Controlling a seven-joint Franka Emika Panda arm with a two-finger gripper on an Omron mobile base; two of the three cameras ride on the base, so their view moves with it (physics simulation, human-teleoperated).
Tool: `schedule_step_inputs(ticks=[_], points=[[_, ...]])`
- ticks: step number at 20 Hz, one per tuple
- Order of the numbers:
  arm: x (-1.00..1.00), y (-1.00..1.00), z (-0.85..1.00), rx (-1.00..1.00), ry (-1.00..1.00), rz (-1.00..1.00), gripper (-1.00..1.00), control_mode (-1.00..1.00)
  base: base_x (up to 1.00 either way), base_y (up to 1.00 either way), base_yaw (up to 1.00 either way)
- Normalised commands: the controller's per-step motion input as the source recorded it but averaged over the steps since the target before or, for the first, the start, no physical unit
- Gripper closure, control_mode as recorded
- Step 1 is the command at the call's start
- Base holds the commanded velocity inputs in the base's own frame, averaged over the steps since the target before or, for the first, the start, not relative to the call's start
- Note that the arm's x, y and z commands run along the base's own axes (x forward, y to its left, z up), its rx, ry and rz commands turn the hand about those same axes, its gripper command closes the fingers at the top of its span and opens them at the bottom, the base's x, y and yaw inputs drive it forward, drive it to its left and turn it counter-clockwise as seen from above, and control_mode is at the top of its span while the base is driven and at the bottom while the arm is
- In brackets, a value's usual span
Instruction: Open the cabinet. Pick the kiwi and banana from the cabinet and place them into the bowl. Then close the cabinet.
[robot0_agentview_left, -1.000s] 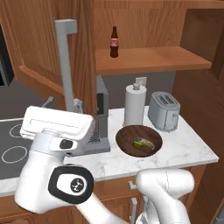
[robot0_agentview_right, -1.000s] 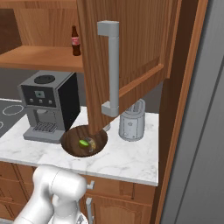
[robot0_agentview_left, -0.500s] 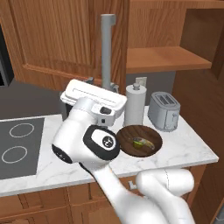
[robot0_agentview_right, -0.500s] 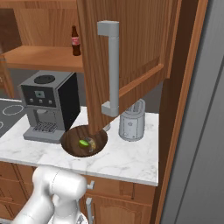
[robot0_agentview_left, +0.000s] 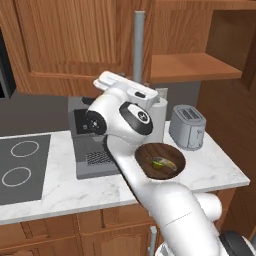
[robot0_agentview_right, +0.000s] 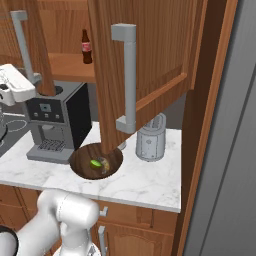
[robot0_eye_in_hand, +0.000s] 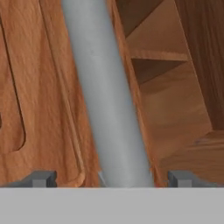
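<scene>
The cabinet's left door (robot0_agentview_left: 75, 45) stands almost shut, and its grey bar handle (robot0_eye_in_hand: 105, 96) runs up between my fingertips (robot0_eye_in_hand: 41, 178). My gripper (robot0_eye_in_hand: 111, 179) is open around the bar without pinching it; the white hand (robot0_agentview_left: 127, 92) sits just below the handle (robot0_agentview_left: 139, 45). The right door (robot0_agentview_right: 150, 60) hangs open with its handle (robot0_agentview_right: 127, 75) toward the camera. The wooden bowl (robot0_agentview_left: 172, 152) on the counter holds the kiwi (robot0_agentview_left: 158, 162) and the banana (robot0_agentview_left: 169, 164); they also show as kiwi (robot0_agentview_right: 95, 163) and banana (robot0_agentview_right: 106, 165) in the bowl (robot0_agentview_right: 82, 167).
A coffee machine (robot0_agentview_left: 87, 145) stands left of the bowl and a toaster (robot0_agentview_left: 187, 127) to its right. A dark red-labelled bottle (robot0_agentview_right: 86, 47) stands on the cabinet shelf (robot0_agentview_left: 190, 67). A stovetop (robot0_agentview_left: 20, 170) lies at the far left.
My arm has swung right with the left door's handle between its fingers, and that door has gone from wide open to almost shut. The bowl, the fruit and the right door have not moved.
</scene>
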Motion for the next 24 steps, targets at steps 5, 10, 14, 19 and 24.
schedule_step_inputs(ticks=[5, 10, 14, 19, 24], points=[[1.0, -0.27, -0.1, 0.04, 0.16, 0.0, -1.0, -1.0, 0.0, 0.0, 0.0], [0.99, -0.15, -0.23, 0.0, 0.05, 0.0, -1.0, -1.0, 0.0, 0.0, 0.0], [0.87, -0.05, -0.18, 0.0, 0.0, 0.0, -1.0, -1.0, 0.0, 0.0, 0.0], [0.23, 0.0, -0.04, 0.0, 0.0, 0.0, -1.0, -1.0, 0.0, 0.0, 0.0], [-0.76, 0.0, -0.02, 0.03, 0.02, 0.0, -1.0, -1.0, 0.0, 0.0, 0.0]])
